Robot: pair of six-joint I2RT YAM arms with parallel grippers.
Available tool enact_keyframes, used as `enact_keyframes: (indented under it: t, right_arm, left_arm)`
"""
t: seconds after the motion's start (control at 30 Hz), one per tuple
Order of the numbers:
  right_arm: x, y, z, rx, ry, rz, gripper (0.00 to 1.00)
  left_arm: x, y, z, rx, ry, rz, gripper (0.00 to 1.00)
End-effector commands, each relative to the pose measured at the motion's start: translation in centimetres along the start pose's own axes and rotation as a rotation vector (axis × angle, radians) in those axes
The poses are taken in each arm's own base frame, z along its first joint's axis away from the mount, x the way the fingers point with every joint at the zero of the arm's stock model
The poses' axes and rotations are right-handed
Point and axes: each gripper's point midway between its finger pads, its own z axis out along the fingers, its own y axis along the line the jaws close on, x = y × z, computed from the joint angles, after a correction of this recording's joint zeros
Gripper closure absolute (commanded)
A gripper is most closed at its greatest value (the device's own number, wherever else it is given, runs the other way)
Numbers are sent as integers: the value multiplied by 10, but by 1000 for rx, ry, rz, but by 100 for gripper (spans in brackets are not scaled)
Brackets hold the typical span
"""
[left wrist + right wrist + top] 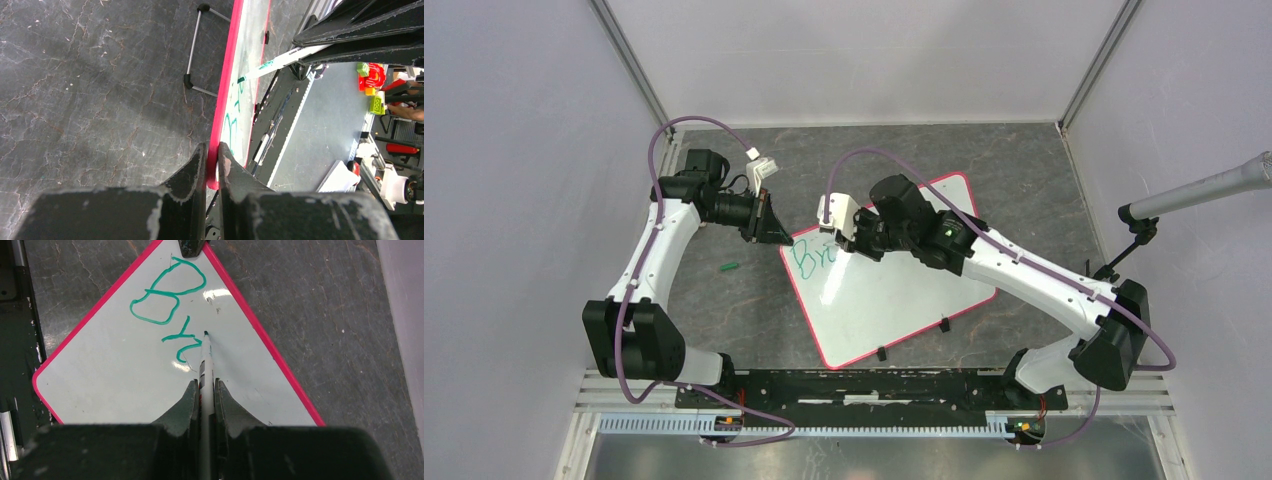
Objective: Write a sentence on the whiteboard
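Top view: the whiteboard (pixel 894 295) is propped askew above the dark table (pixel 1024 180) between both arms, with green lettering (pixel 812 257) at its far-left corner. Left wrist view: the left gripper (pixel 212 155) is clenched on the board's pink rim. Right wrist view: the right gripper (pixel 205 387) grasps a marker (pixel 206 352), its tip on the board at the last green stroke.

Marker (pixel 205 362) tip on the whiteboard (pixel 100 385)

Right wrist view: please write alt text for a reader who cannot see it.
The right pincer holds a marker, its tip on the whiteboard beside green lettering "Br" and an unfinished stroke. A dark marbled table surrounds the red-rimmed board.
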Motion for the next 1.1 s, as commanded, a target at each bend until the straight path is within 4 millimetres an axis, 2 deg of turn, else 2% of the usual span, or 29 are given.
enact_keyframes:
  t: [0.0,0.13,0.4,0.6,0.73,1.07]
  right_arm:
    - [-14,-12,-2,49,-29,1,100]
    - [-18,-10,-7,37,-38,4,100]
    - [-32,6,-28,-30,-107,2,100]
    - [-25,13,-38,-62,-128,16,100]
    - [-19,8,-42,-67,-143,51,100]
    - [-4,9,-39,-66,-135,75,100]
  left_arm:
    - [-1,-9,3,30,8,59,98]
    - [-1,-8,3,29,10,57,98]
    - [2,-7,4,26,15,67,98]
    - [1,-5,4,23,18,67,98]
    - [1,-3,4,10,24,67,98]
    - [1,-2,4,2,28,63,98]
